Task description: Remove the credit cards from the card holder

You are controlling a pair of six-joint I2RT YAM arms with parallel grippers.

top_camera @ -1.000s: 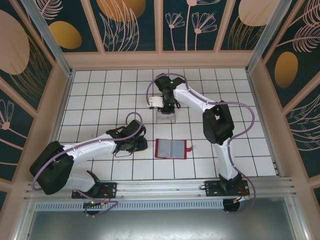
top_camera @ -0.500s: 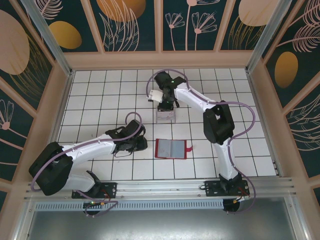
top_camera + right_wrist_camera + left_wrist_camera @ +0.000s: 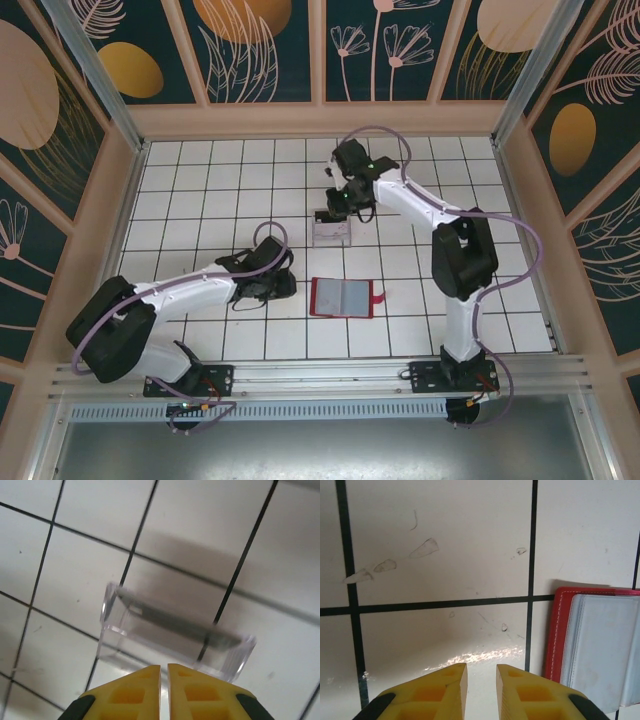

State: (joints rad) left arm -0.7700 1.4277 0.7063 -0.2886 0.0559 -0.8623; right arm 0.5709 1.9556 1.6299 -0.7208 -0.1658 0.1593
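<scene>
Red card holder, cropped at edge — left claw slightly parted, right claw pressed together

My left gripper points down, fingers slightly parted; my right gripper, arm stretched forward, has fingers nearly touching.

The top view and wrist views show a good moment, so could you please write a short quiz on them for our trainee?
1. True or false: the wallet lies folded shut.
2. What sits just ahead of the right claw? A: a cup. B: a clear box. C: a pen.
3. Fill in: the left claw holds ____.
Key: 1 false; 2 B; 3 nothing.
</scene>
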